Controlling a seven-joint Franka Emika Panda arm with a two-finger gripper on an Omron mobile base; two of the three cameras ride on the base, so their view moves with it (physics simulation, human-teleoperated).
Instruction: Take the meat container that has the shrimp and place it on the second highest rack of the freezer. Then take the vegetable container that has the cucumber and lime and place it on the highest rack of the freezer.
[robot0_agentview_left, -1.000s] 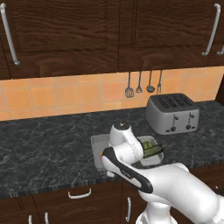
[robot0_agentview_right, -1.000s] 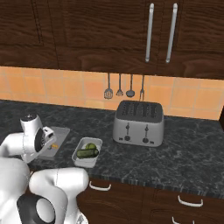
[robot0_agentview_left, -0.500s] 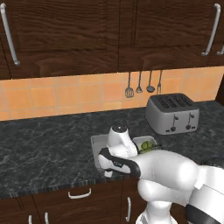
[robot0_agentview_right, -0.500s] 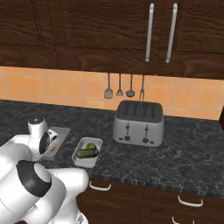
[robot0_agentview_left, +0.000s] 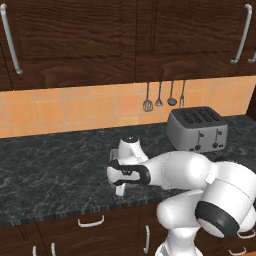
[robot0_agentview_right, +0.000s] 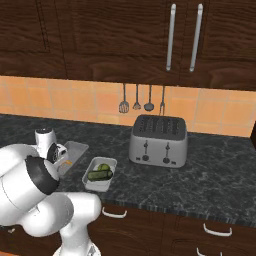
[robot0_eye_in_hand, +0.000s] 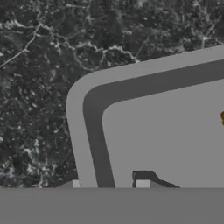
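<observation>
On meat container (robot0_eye_in_hand: 83, 131) rim: gripper (robot0_eye_in_hand: 108, 183) jaws narrowed, straddling wall.

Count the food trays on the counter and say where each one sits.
2. The shrimp tray lies at the left by the gripper; the vegetable tray sits right of it, before the toaster.

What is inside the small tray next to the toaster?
In the small tray lie a dark green cucumber and, behind it, a yellow-green lime. The cucumber covers part of the lime and the tray floor under both, so anything beneath them cannot be seen.
</observation>
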